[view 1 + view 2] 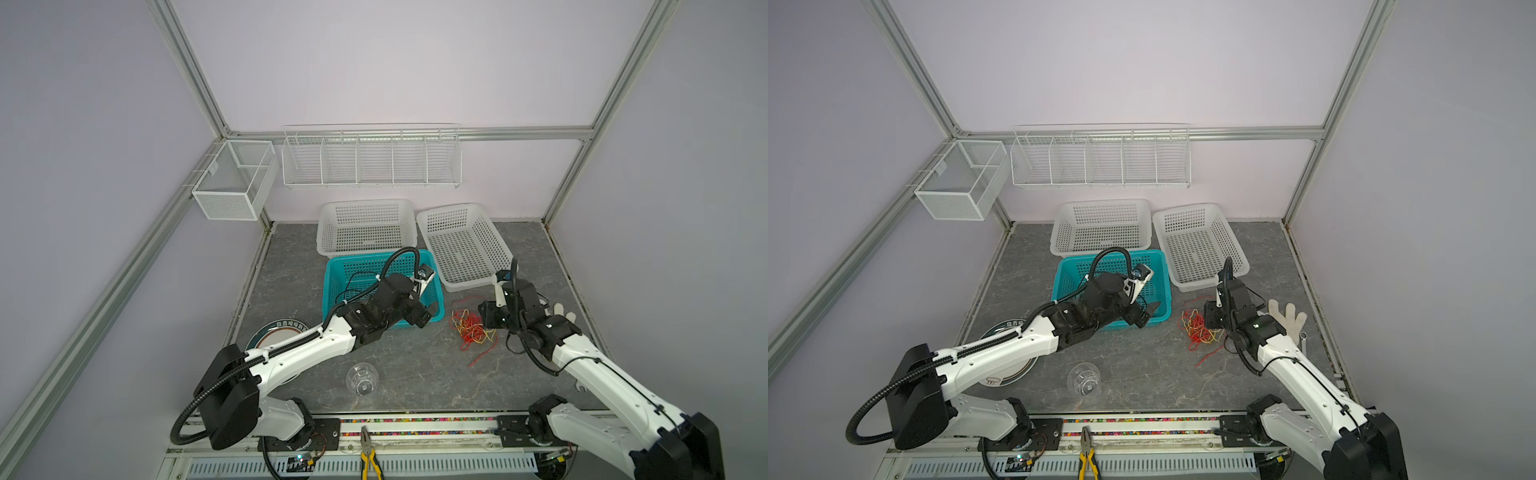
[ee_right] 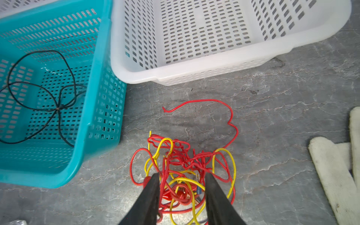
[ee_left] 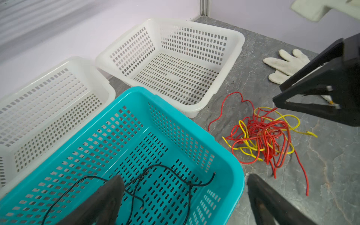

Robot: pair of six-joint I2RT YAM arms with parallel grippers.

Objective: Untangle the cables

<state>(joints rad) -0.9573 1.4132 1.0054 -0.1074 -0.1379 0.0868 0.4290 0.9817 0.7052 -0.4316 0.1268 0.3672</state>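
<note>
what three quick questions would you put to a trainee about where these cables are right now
1. True or false: the black cable lies inside the teal basket.
2. The red and yellow tangle is: A) inside the teal basket, B) on the table, C) lifted clear in the air.
3. Which gripper has its fingers either side of the tangle?

Key: 1 true; 2 B; 3 the right gripper, jaws apart.

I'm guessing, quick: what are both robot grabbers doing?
Left gripper: open, empty, at the teal plastic basket's rim.
Right gripper: open, straddling the tangled thin red and yellow cables.
</note>
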